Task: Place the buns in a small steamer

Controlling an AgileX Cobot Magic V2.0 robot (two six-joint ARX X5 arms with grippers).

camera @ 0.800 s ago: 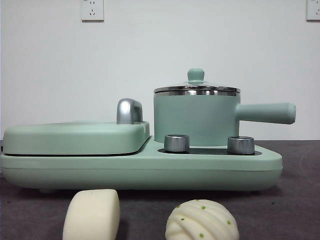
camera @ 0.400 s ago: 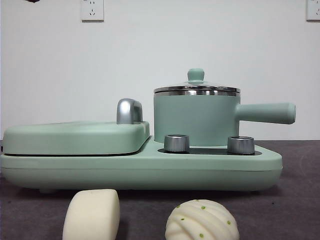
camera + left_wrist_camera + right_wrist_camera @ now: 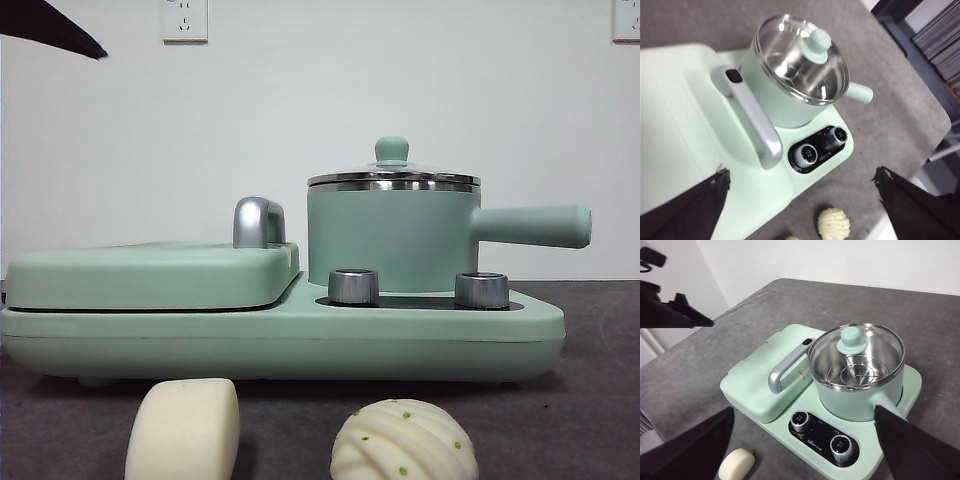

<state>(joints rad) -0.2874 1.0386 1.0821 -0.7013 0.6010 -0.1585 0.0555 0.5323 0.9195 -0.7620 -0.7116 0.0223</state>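
The small steamer (image 3: 390,235) stands on the right of a mint green appliance, its glass lid (image 3: 391,150) on and its handle pointing right. The smooth bun (image 3: 185,428) and the ridged, green-flecked bun (image 3: 403,440) lie on the grey table in front of the appliance. My left gripper (image 3: 802,174) is open and empty, high up to the left of the steamer (image 3: 790,85) and the ridged bun (image 3: 834,223). My right gripper (image 3: 802,414) is open and empty, high above the appliance's front, with the steamer (image 3: 860,375) and the smooth bun (image 3: 736,465) below it. A black jaw tip (image 3: 50,30) shows at the front view's top left corner.
The flat hinged griddle (image 3: 150,275) with its chrome handle (image 3: 258,222) fills the appliance's left half. Two steel knobs (image 3: 353,286) sit in front of the steamer. The table's edge (image 3: 940,125) lies past the steamer's handle. The other arm (image 3: 670,310) shows in the right wrist view.
A black jaw tip has come into the front view's top left corner and grown larger. The buns, the steamer and the griddle have not moved.
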